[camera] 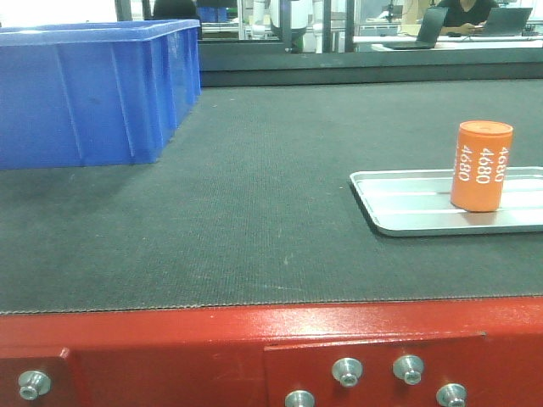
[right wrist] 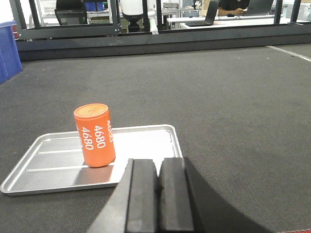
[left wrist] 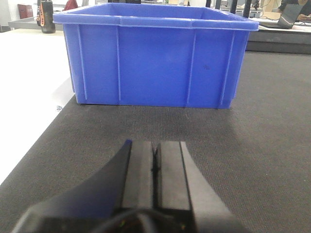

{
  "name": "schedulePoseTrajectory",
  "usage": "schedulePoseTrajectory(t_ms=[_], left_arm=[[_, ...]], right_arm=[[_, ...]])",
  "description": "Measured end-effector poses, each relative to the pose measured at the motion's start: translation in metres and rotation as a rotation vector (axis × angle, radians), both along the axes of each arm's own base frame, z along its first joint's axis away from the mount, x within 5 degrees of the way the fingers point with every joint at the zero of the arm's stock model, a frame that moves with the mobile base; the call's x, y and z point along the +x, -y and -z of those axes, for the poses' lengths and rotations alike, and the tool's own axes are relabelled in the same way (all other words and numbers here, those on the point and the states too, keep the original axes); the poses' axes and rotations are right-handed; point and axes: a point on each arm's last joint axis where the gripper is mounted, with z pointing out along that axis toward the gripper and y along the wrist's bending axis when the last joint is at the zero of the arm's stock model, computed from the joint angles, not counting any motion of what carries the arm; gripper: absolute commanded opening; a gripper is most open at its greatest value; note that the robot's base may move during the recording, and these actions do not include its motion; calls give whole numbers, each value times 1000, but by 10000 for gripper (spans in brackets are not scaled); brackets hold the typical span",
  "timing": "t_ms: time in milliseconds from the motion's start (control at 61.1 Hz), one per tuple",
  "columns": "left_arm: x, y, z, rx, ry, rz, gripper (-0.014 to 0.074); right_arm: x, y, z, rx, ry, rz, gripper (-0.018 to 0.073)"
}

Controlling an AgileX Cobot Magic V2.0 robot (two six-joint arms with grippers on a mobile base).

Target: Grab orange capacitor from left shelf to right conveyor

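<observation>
Right wrist view shows the orange capacitor (right wrist: 95, 135) upright on a silver tray (right wrist: 146, 141) on the conveyor belt (right wrist: 218, 97), both grippers' (right wrist: 156, 194) (left wrist: 154, 167) jaws pressed together, empty.

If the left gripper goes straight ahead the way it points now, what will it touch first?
Most likely the ribbed front wall of the large blue plastic bin, directly ahead of the left gripper. Only bare dark grey textured belt lies between them.

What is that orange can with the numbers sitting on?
The orange capacitor stands upright on a flat silver metal tray, which lies on the dark grey conveyor belt. The patch of tray directly under the can is covered, so nothing can be said about it.
</observation>
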Motion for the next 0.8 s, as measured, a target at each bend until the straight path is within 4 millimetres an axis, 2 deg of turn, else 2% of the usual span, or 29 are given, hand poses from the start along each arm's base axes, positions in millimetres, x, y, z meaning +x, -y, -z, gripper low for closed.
schedulePoseTrajectory(t_ms=[803], left_arm=[[0,0,0,0,0,0,-127]], right_arm=[[0,0,1,-1,-7,-1,55]])
